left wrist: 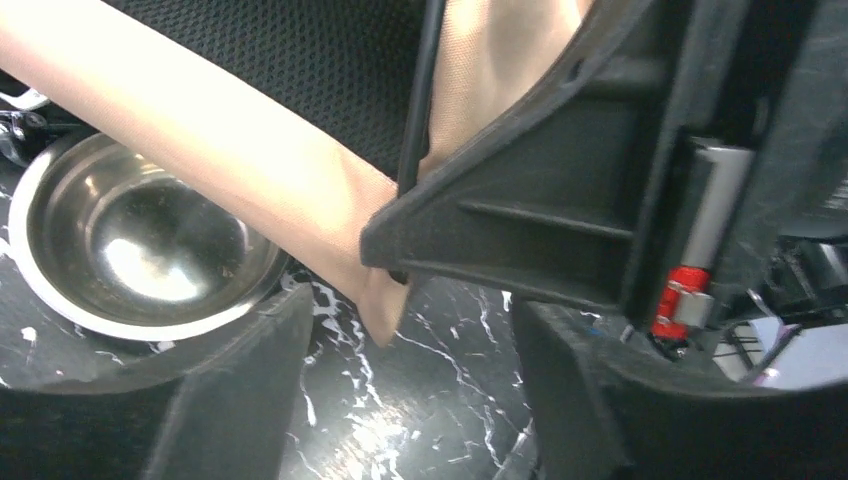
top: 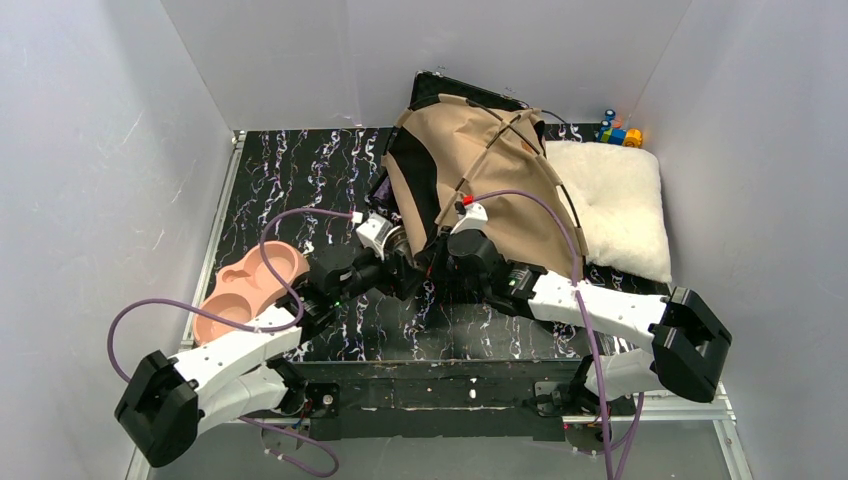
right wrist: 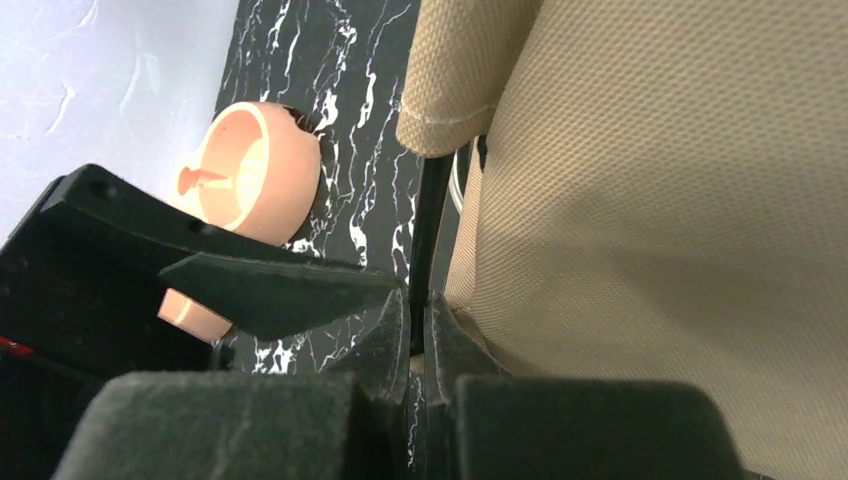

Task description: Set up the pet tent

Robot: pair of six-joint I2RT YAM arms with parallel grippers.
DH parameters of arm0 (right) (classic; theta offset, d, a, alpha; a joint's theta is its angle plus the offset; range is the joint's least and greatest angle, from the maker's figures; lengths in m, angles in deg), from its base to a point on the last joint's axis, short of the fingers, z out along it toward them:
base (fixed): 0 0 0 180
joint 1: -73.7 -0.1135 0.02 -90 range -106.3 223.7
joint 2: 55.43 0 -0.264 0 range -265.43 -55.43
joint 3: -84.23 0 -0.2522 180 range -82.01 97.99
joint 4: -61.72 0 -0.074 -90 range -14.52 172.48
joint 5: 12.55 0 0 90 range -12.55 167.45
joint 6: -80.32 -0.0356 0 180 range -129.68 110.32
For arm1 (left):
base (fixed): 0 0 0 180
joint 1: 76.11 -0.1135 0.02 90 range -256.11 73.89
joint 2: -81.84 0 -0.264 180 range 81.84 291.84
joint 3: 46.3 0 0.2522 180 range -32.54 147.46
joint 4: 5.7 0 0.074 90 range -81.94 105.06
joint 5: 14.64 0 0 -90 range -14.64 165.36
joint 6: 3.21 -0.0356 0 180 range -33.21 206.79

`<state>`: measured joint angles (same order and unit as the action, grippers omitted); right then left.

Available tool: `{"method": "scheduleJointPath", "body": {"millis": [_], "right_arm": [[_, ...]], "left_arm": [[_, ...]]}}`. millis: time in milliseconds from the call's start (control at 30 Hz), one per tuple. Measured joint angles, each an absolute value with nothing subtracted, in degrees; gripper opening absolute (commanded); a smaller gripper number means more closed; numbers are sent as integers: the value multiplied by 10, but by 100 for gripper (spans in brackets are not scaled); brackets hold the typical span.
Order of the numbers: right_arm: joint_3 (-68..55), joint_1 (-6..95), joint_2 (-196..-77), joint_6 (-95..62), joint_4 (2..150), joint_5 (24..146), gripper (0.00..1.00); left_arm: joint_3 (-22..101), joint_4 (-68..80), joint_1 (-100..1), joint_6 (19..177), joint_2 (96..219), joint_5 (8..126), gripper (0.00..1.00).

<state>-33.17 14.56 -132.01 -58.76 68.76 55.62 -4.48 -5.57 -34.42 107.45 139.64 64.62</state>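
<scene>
The pet tent (top: pixel 490 170) lies partly raised at the back middle: tan canvas, thin black poles arching over it, a dark mesh side facing left. My right gripper (top: pixel 441 262) is at its near lower corner and is shut on a thin black pole (right wrist: pixel 428 230) beside the tan canvas (right wrist: pixel 660 200); the right wrist view shows the right gripper (right wrist: pixel 418 312) pinching it. My left gripper (top: pixel 405 270) is just to its left. In the left wrist view the left gripper (left wrist: pixel 415 330) is open, with the tan corner tip (left wrist: pixel 385 310) hanging between its fingers, untouched.
A fluffy white cushion (top: pixel 615 205) lies right of the tent. A pink double bowl (top: pixel 250 285) sits at the left edge. A steel bowl (left wrist: pixel 140 250) sits next to the tent's corner. Small coloured toys (top: pixel 618 130) lie at the back right. White walls enclose the table.
</scene>
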Motion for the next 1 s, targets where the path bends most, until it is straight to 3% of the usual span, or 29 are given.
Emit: {"method": "scheduleJointPath", "body": {"millis": [100,267,333,667,833,1000], "right_arm": [[-331,145,-1319,-585,699,558,28],[-323,146,-1305,-560,743,577,66],[-316,146,-1293,-546,771,596,75],[-188,146,-1233,-455,965,745,79],[-64,146,-1234,-403,1060,761,79],[-37,150,-1234,-379,1093,722,80]], "left_arm": [[-42,-27,-344,1077,1364,651,98],[-14,75,-344,1079,1284,669,98],[12,120,-344,1078,1255,677,98],[184,290,-347,1031,1260,687,98],[231,301,-348,998,1343,679,98],[235,299,-351,981,1400,665,98]]}}
